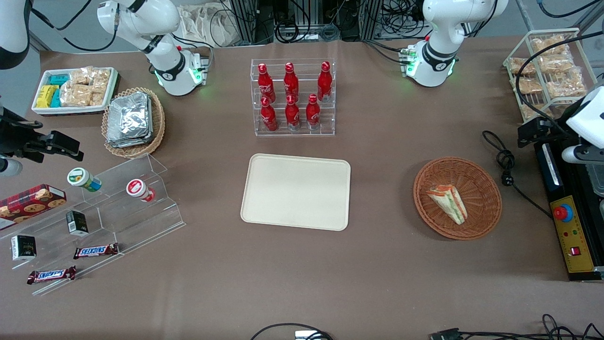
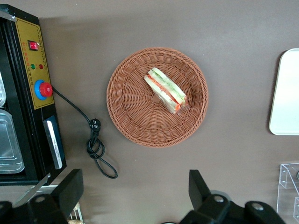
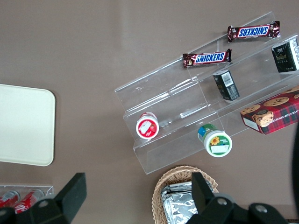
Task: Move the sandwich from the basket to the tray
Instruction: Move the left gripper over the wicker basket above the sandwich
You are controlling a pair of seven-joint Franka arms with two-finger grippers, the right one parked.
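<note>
The sandwich (image 1: 448, 203) (image 2: 165, 90), a pale wedge with orange and green layers, lies in the round reddish-brown basket (image 1: 486, 189) (image 2: 135, 112). The cream tray (image 1: 296, 191) (image 2: 286, 93) sits flat mid-table with nothing on it, a short way from the basket toward the parked arm's end. My gripper (image 1: 535, 131) (image 2: 135, 183) hangs high above the table near the working arm's end, off to the side of the basket and well clear of it. It is open, fingers (image 2: 70, 186) wide apart over bare tablecloth, with nothing between them.
A black control box (image 1: 564, 215) (image 2: 32, 79) with a red button and a coiled power cable (image 1: 505, 163) (image 2: 96, 144) lie beside the basket. A rack of red bottles (image 1: 292, 97) stands farther back than the tray. A wire rack of snack packs (image 1: 542, 71) stands near the gripper.
</note>
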